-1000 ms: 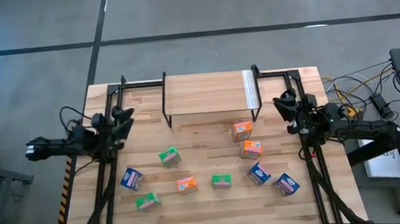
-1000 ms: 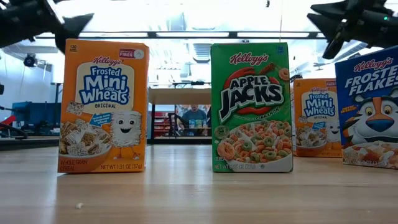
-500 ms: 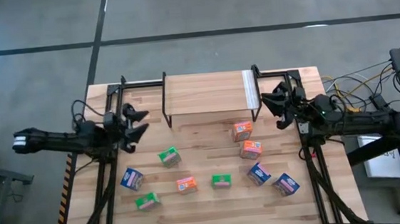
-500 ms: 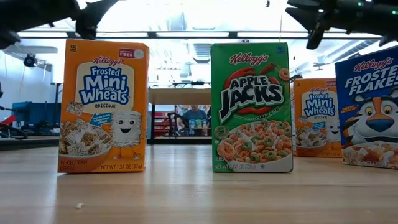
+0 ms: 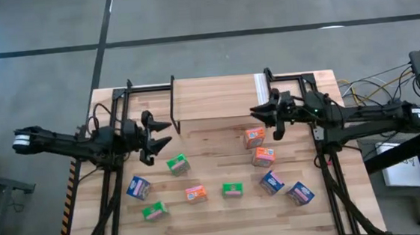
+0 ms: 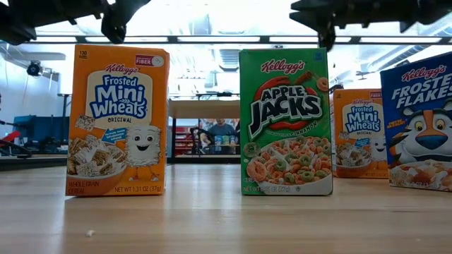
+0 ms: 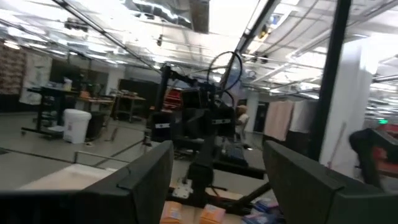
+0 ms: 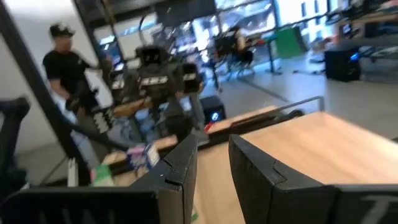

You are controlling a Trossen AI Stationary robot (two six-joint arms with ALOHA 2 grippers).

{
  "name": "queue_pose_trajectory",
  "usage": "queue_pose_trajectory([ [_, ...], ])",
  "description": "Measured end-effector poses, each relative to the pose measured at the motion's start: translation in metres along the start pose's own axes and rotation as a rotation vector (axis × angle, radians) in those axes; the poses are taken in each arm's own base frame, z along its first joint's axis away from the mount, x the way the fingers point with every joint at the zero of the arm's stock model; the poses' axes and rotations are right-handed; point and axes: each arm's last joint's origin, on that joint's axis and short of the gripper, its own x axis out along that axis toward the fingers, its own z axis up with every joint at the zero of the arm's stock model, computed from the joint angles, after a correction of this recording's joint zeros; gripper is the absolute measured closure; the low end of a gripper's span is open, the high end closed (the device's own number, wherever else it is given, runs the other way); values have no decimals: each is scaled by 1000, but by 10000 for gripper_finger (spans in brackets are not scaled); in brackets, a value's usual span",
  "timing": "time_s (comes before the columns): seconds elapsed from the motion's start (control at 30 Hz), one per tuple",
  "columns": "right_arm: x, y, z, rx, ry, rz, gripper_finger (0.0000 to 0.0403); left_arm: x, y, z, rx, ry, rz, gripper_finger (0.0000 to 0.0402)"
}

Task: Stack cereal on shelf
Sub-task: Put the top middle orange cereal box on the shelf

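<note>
**Both arms over the table, nothing held**

The shelf (image 5: 216, 98) stands bare at the table's (image 5: 211, 222) far edge. Nine cereal boxes (image 5: 231, 190) lie scattered in front of it. My left gripper (image 5: 159, 134) hangs spread wide; my right gripper (image 5: 264, 121), fingers narrowly apart, hovers near an orange box (image 5: 254, 137).

We see a wooden table (image 5: 209, 207) carrying the shelf (image 5: 216, 98) along its far edge and nine cereal boxes (image 5: 232, 190) scattered toward the near edge.

Cereal boxes (image 5: 231, 190) loose on the desk, shelf (image 5: 216, 97) bare.
Orange, green and blue boxes lie scattered before the plank-topped rack.
</note>
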Motion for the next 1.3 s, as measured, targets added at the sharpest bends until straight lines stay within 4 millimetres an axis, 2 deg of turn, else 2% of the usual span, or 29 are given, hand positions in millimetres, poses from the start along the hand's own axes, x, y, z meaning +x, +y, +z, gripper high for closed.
queue_pose_trajectory([
  [0.17,19,21,8,-16,80,75,319,-4,-10,3,-8,-14,-59,168],
  [0.43,47,44,12,-6,338,92,319,-7,-14,6,-16,-31,-79,168],
  [0.67,67,45,8,24,678,-14,319,-7,-14,6,-18,-30,-78,168],
  [0.93,80,43,-2,-102,1075,-86,319,-7,-14,6,-29,-30,-78,168],
  [1.1,88,41,-10,-207,1234,-46,319,-7,-14,6,-48,-27,-78,168],
  [1.3,97,40,-15,-310,1301,-14,318,-6,-14,5,-47,-24,-78,168],
])
